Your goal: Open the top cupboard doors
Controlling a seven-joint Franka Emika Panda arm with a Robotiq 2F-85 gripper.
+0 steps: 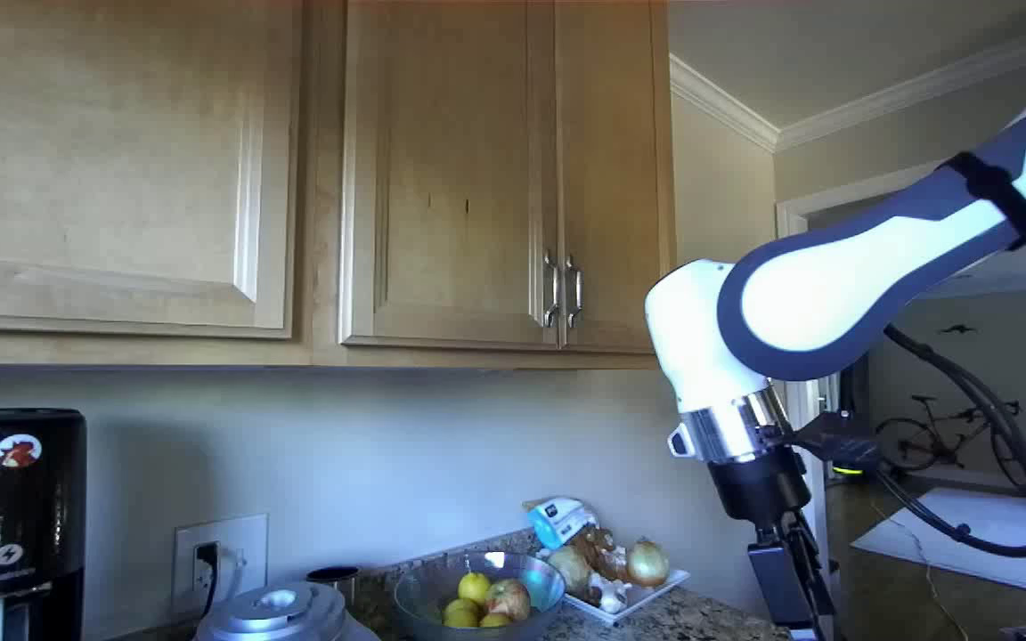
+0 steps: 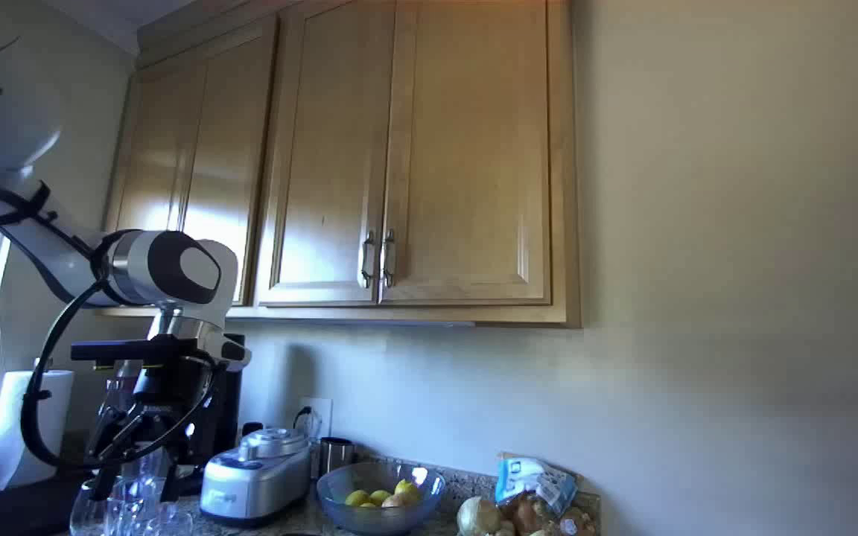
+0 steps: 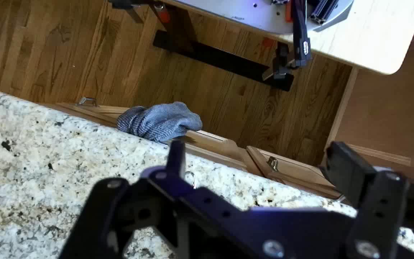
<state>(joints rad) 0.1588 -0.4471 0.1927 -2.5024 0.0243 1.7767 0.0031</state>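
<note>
Light-oak raised-panel top cupboard doors [image 2: 415, 152] with silver bar handles [image 2: 388, 258] stand closed, leaving you both to pull open, your black two-fingered gripper [image 2: 138, 489] hanging lower, jaws apart.

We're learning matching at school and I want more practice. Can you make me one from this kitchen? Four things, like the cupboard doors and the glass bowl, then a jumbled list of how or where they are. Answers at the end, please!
Things:
1. top cupboard doors
2. end effector
3. glass bowl
4. cloth

How or where:
A. bunched up beside the edge of the counter
B. open
C. with yellow fruit inside
D. closed

Right pairs: 1-D, 2-B, 3-C, 4-A.
</note>
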